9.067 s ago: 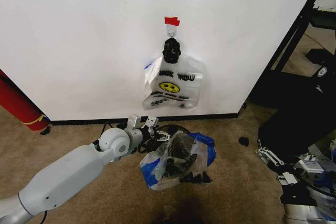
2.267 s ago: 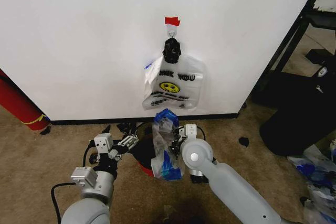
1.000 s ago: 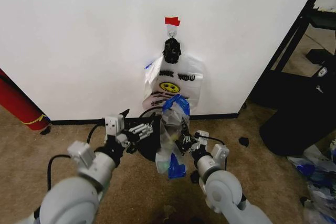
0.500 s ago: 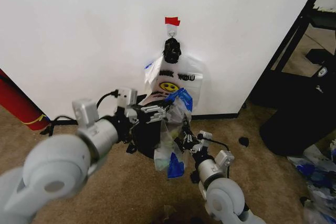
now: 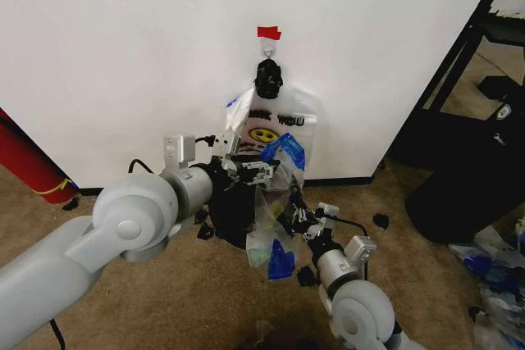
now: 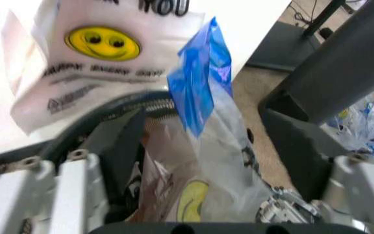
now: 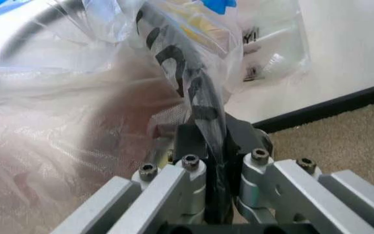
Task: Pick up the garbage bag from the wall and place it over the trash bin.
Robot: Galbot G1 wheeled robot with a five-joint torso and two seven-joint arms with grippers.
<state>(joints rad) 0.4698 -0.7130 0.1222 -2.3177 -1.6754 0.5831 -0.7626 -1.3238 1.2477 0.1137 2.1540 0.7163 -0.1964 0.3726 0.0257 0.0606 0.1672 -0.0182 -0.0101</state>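
Jaws of the right gripper (image 5: 293, 217) are clamped tight on a fold of the garbage bag (image 5: 275, 202), held at frame centre above the trash bin (image 5: 230, 215). Spread wide, the left gripper (image 5: 256, 171) has its jaws around the bag's blue top, before the wall (image 5: 123, 55).

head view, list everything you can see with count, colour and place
garbage bag: 1, see-through with blue patches, held up over the bin
trash bin: 1, black, on the floor by the wall
THANK YOU bag: 1, white with yellow smiley, hanging from the hook
red tape: 1, red, on the wall above the hook
red cylinder: 1, red with yellow band, far left
left gripper: jaws open, at the bag top
right gripper: jaws shut on the bag
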